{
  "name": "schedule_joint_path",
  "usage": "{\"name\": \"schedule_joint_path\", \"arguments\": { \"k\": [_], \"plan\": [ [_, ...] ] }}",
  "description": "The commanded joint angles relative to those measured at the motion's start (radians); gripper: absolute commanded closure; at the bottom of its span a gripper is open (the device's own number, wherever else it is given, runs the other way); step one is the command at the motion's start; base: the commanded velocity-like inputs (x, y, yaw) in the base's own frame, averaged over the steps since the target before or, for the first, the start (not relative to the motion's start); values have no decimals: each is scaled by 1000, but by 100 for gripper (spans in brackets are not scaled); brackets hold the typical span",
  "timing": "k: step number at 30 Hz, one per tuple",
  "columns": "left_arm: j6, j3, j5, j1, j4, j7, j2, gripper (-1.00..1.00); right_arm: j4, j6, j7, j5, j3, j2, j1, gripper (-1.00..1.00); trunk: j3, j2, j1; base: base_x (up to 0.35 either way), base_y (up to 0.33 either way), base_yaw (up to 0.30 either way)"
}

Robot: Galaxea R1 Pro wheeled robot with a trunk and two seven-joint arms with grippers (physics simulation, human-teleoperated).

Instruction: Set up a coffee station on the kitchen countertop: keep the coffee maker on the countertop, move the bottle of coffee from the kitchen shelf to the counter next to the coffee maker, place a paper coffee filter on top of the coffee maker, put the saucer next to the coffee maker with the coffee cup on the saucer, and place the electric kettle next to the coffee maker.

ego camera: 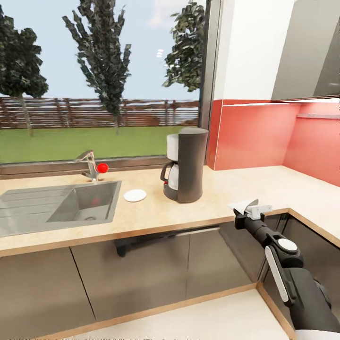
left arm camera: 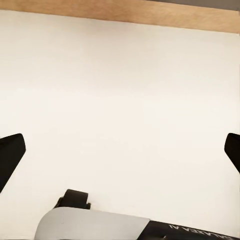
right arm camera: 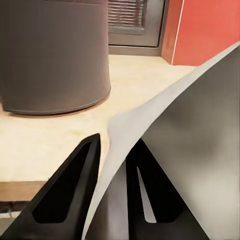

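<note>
The dark grey coffee maker (ego camera: 186, 165) with its white carafe stands on the beige countertop (ego camera: 245, 184), right of the sink. A small white saucer (ego camera: 134, 195) lies flat just left of it. My right gripper (ego camera: 252, 208) hovers at the counter's front edge, right of and nearer than the machine, shut on a white paper coffee filter (ego camera: 240, 205). In the right wrist view the filter (right arm camera: 200, 125) fans out between the black fingers (right arm camera: 75, 190), with the coffee maker's base (right arm camera: 55, 55) ahead. My left gripper (left arm camera: 120, 150) is open over a pale surface.
A steel sink (ego camera: 28, 208) with a faucet (ego camera: 89, 165) and red knob is set in the counter's left part. Red backsplash (ego camera: 255, 137) and grey wall cabinets are at the right, where the counter turns a corner. Dark cabinet fronts (ego camera: 141, 269) run below.
</note>
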Motion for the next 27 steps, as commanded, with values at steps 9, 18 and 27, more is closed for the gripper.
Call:
{"name": "schedule_joint_path", "arguments": {
  "k": [9,18,27],
  "plan": [
    [-1,0,4,0,-1,1,-1,-100,-1,8,6,-1,0,1,-1,100,-1,-1,0,-120,124,-218],
    [-1,0,4,0,-1,1,-1,-100,-1,6,5,0,-1,1,-1,100,-1,-1,0,-6,212,-93],
    [-1,1,4,0,-1,1,-1,-100,-1,7,5,0,0,2,-1,100,-1,-1,0,0,247,-169]
  ]
}}
